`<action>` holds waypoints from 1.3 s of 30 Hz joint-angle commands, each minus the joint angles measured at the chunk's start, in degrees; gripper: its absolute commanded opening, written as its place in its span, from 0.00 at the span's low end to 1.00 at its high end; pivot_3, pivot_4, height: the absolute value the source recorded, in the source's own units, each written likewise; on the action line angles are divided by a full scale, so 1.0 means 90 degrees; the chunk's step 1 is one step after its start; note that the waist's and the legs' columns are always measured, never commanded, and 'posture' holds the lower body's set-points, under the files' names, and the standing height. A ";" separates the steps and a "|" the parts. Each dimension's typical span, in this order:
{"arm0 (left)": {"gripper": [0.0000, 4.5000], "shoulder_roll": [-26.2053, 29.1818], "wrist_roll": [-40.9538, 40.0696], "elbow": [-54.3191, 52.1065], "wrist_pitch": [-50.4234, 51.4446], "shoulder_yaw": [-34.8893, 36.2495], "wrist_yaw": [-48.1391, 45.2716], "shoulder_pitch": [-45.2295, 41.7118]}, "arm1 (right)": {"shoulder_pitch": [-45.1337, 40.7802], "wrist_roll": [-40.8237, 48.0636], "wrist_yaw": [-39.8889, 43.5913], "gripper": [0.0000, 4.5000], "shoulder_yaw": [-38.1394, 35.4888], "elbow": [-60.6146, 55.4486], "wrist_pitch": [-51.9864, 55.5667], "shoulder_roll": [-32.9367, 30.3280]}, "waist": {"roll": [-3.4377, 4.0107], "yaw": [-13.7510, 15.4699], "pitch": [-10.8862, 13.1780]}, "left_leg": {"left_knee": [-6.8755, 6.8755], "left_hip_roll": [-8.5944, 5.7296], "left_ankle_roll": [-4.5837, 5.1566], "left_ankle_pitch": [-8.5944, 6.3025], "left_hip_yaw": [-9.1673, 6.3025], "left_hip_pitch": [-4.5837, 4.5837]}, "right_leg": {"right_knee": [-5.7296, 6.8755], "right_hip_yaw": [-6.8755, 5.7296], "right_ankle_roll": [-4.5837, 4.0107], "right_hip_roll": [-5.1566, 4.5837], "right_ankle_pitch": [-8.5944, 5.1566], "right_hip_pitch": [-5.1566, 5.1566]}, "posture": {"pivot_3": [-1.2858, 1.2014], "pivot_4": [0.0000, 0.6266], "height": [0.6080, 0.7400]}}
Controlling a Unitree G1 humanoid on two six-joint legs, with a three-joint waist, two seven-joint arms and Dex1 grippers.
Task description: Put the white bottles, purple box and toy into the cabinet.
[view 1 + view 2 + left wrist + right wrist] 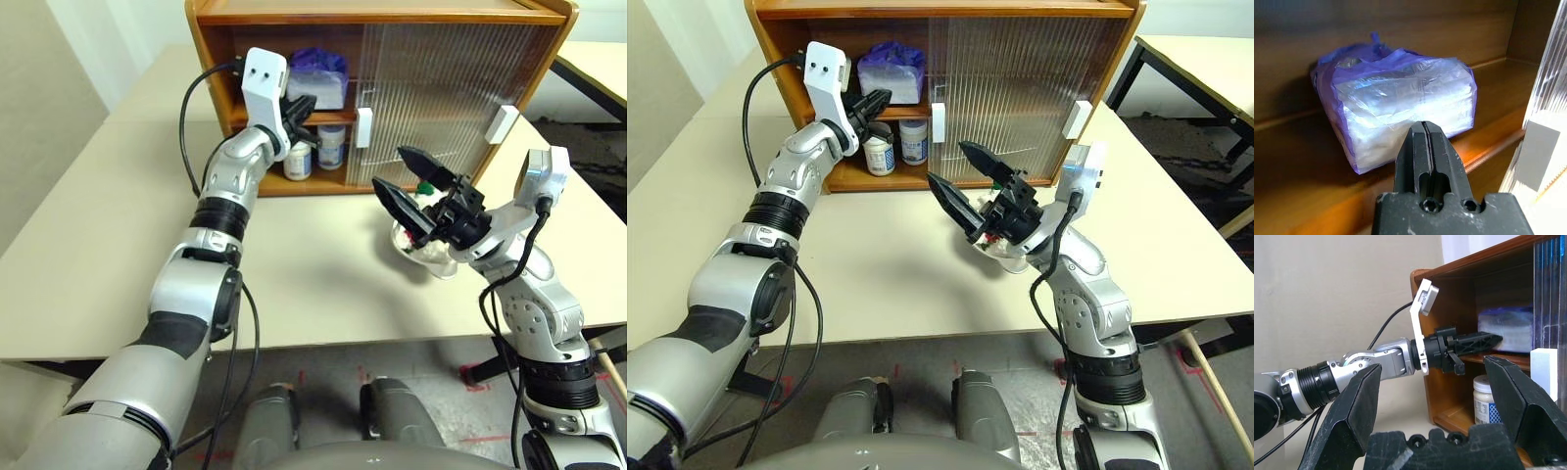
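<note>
**Toy left to go; R arm is nearest**

The toy (423, 196) sits in a glass dish (431, 257) on the surface (98, 255), in front of the cabinet's (392, 15) shut door. In the head view the dish is at about 6 o'clock from the right end effector (409, 181), just under and behind its black fingers. The R arm is much nearer than the L one. That end effector is wide apart and holds nothing. I think it needs to tip down to get the toy.

The toy is small, white and fluffy, w/ a bit of red and green on top. Most of it hides behind the fingers, so I can't tell which way it leans.

The left end effector (872, 103) is pressed closed, w/ nothing in it. Its tip is right at the purple box (1400, 115), which lies on the top shelf, long side going left to right. The box looks soft and crinkly.

Both white bottles (314, 152) stand side by side on the bottom shelf, at 6 o'clock from the box.
</note>
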 commanded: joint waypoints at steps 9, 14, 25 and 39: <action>0.04 0.0285 -0.0486 -0.2773 0.0689 -0.0184 -0.1511 0.1290 | 0.0007 0.0017 0.0057 1.00 -0.0049 -0.0060 -0.0002 -0.0102 | 0.0002 -0.0047 -0.0001 | -0.0008 0.0007 0.0000 0.0000 0.0002 0.0003 | -0.0003 0.0001 -0.0005 0.0001 -0.0001 -0.0002 | 0.49 0.00 1.00; 0.28 0.0648 -0.0920 -0.4526 0.1024 -0.0363 -0.2377 0.2360 | 0.0037 0.0026 0.0065 1.00 -0.0197 0.0021 -0.0030 -0.0182 | 0.0002 -0.0078 -0.0001 | -0.0004 0.0011 0.0000 0.0000 0.0001 0.0003 | 0.0006 0.0001 -0.0010 0.0004 -0.0002 -0.0002 | 0.49 0.00 1.00; 0.01 0.0179 -0.0247 -0.4281 0.0549 -0.1148 -0.2387 0.2265 | 0.0436 0.0203 0.0099 1.00 -0.0679 -0.0025 -0.0140 -0.0324 | 0.0001 0.0048 -0.0010 | 0.0032 0.0011 0.0000 0.0000 0.0001 0.0002 | -0.0001 0.0004 -0.0032 0.0000 -0.0001 0.0018 | 0.49 0.00 1.00; 0.01 -0.0818 0.0949 -0.1096 -0.0617 -0.1308 -0.0949 0.0509 | 0.1117 0.0911 0.0873 1.00 -0.1396 -0.0189 0.0050 -0.1103 | 0.0006 -0.0011 -0.0013 | 0.0031 0.0004 0.0002 0.0000 -0.0002 0.0001 | -0.0014 0.0016 -0.0033 0.0013 0.0003 0.0012 | 0.47 0.00 1.00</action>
